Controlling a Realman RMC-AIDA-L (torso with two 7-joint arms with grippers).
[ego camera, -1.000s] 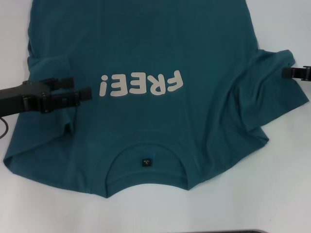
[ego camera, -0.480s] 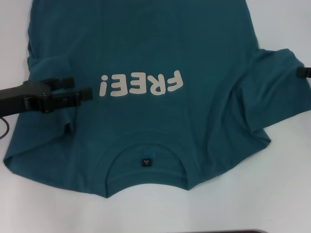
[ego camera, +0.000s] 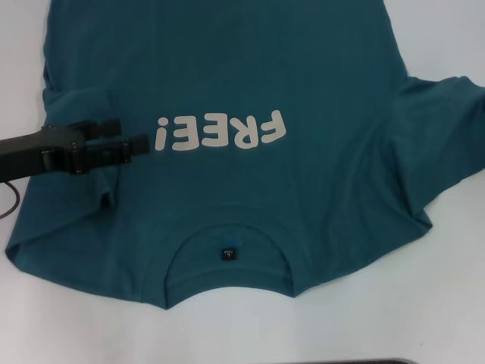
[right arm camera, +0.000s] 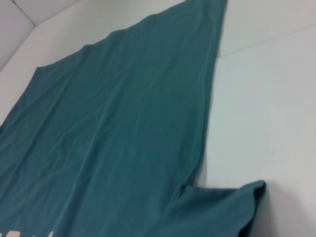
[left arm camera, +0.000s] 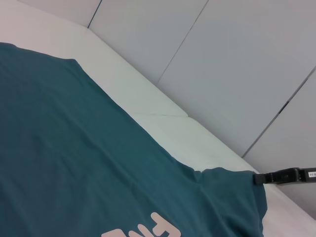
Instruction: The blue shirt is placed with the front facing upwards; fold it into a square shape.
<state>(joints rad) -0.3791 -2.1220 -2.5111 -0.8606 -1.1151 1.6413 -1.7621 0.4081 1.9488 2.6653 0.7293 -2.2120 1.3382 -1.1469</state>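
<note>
Large dark teal-blue cotton T-shirt [ego camera: 250,83] lies flat on the white table [ego camera: 424,318], print side up, long axis running away from the robot: collar and dark neck label [ego camera: 228,254] at the near edge, hem at the far edge, off-white "FREE!" print [ego camera: 221,133] reading upside down from the head view. Left gripper [ego camera: 130,135] sits over the shirt's left chest area, fingertips just beside the "!" of the print, fingers wide open with no cloth between them. Right gripper [left arm camera: 281,176] appears only in the left wrist view, at the right sleeve's edge; can't tell its finger state. Right sleeve wrinkled, left sleeve folded inward.
</note>
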